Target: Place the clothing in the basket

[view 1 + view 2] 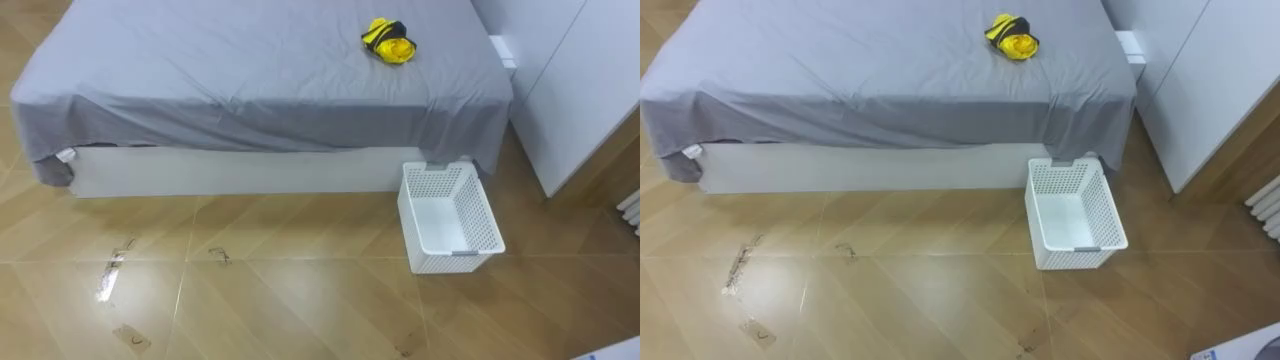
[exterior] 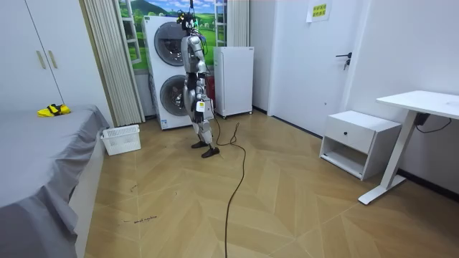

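Room view: cannot tell grasp state of hands (image 2: 201,107) hanging by washers (image 2: 166,68); found clothes (image 1: 388,42) on bed (image 1: 250,75), apart from empty basket (image 1: 458,258) on floor; judged nothing done, with approach, pickup and drop all left.

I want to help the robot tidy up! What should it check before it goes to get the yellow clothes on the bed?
1. Clothes easy to spot, lying on top of the bed: ok.
2. Basket upright, open side up: ok.
3. Room in the basket: ok, nothing lies in it.
4. Basket near the bed: ok, it stands on the floor by the bed's corner.
5. Robot near enough to reach: not ok, it stands over by the washing machines.
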You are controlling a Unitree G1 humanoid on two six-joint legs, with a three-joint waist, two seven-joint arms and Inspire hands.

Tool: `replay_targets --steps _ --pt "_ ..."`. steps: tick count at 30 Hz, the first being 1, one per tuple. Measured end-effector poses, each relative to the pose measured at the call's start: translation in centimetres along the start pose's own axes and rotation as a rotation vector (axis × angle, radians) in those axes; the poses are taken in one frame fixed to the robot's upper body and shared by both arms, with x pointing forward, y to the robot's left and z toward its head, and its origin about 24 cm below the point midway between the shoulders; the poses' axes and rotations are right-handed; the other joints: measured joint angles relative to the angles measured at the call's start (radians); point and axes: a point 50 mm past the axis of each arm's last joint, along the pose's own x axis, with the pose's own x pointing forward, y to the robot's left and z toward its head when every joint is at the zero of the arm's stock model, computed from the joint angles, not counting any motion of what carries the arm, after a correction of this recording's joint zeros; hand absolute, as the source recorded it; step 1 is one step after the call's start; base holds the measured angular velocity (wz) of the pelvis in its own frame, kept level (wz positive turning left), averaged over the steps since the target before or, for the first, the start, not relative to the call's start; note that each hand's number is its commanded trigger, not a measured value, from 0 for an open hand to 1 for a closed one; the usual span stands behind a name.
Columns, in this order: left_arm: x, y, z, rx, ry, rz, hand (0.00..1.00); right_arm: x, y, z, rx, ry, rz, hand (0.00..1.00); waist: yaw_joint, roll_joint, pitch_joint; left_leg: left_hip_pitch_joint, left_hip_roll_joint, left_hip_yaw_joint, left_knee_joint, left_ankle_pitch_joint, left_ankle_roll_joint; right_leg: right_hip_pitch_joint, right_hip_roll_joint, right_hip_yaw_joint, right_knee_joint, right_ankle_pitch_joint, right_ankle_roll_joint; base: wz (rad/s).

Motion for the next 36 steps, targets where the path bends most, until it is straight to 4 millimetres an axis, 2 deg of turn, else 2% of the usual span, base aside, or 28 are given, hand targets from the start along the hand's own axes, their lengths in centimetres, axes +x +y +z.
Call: replay_targets --steps 4,8,24,26,28,29,30,32,33,34,35,36 --pt "0.00 -0.03 0.01 0.001 -0.001 0.002 0.00 0.01 0.10 -0.01 -0.008 0.001 0.005 0.00 0.000 0.000 -0.0002 0.002 0.000 0.000 0.000 0.000 0.000 0.001 0.000 0.000 0.001 0.000 0.000 0.00" --pt "-0.01 0.01 -0.02 0.002 0.000 0.005 0.00 0.01 0.12 -0.04 -0.012 0.002 0.007 0.00 0.001 0.004 -0.0044 0.003 0.000 0.000 0.000 0.000 0.000 0.000 0.000 -0.002 0.002 0.000 0.000 0.00" --pt "0.02 -0.06 -0.01 -0.011 0.008 -0.006 0.00 0.02 0.12 0.00 -0.017 0.003 0.009 0.00 0.003 0.011 -0.0073 0.001 0.001 0.003 0.001 0.000 0.000 -0.003 0.001 0.000 0.005 -0.004 -0.001 0.00" --pt "0.03 -0.10 -0.01 -0.014 0.008 -0.017 0.00 0.05 0.22 0.14 -0.036 0.001 0.017 0.00 0.015 0.014 -0.0080 -0.005 0.011 0.015 0.019 -0.013 -0.009 -0.017 0.006 0.004 0.020 -0.014 -0.007 -0.17" --pt "0.05 0.18 0.04 -0.030 0.008 -0.018 0.00 0.12 0.42 0.37 -0.048 0.001 0.036 0.00 0.023 0.014 -0.0072 -0.034 0.029 0.027 0.085 -0.044 -0.017 -0.037 0.012 -0.006 0.058 -0.035 -0.015 -0.20" --pt "0.07 0.46 0.09 -0.039 0.008 -0.012 0.00 0.14 0.49 0.29 -0.047 0.008 0.042 0.00 0.027 0.009 -0.0067 -0.060 0.039 0.032 0.156 -0.060 -0.030 -0.040 0.015 -0.013 0.076 -0.050 -0.020 -0.11" --pt "0.08 0.58 0.13 -0.044 0.008 -0.009 0.00 0.14 0.46 0.21 -0.047 0.012 0.042 0.00 0.027 0.006 -0.0066 -0.077 0.044 0.035 0.199 -0.064 -0.032 -0.040 0.015 -0.011 0.082 -0.057 -0.025 -0.15" --pt "0.08 0.75 0.28 -0.090 0.001 -0.002 0.00 0.20 0.52 0.60 -0.056 0.003 0.041 0.00 0.028 0.003 -0.0036 -0.167 0.072 0.041 0.401 -0.064 -0.030 -0.034 0.017 0.014 0.106 -0.084 -0.050 -0.03" --pt "0.09 0.75 0.38 -0.109 -0.005 -0.002 0.00 0.18 0.28 0.63 -0.051 0.003 0.031 0.00 0.027 0.007 -0.0038 -0.230 0.080 0.022 0.508 -0.068 -0.008 -0.024 0.023 0.029 0.124 -0.100 -0.061 0.12" --pt "0.10 0.67 0.46 -0.108 -0.007 -0.004 0.00 0.17 0.18 0.64 -0.045 0.003 0.025 0.00 0.023 0.006 -0.0045 -0.254 0.065 0.008 0.516 -0.076 0.003 -0.022 0.020 0.036 0.131 -0.108 -0.064 0.23" --pt "0.15 0.34 0.73 -0.115 -0.014 -0.013 0.00 0.17 0.06 0.71 -0.039 0.002 0.018 0.00 0.020 0.004 -0.0044 -0.321 0.027 0.003 0.492 -0.083 0.016 -0.021 0.012 0.046 0.140 -0.124 -0.069 0.20" --pt "0.15 0.09 0.86 -0.122 -0.018 -0.020 0.00 0.18 -0.04 0.78 -0.040 0.005 0.013 0.00 0.024 -0.002 -0.0062 -0.389 -0.011 0.007 0.431 -0.072 0.014 -0.020 -0.002 0.051 0.144 -0.136 -0.065 0.05"
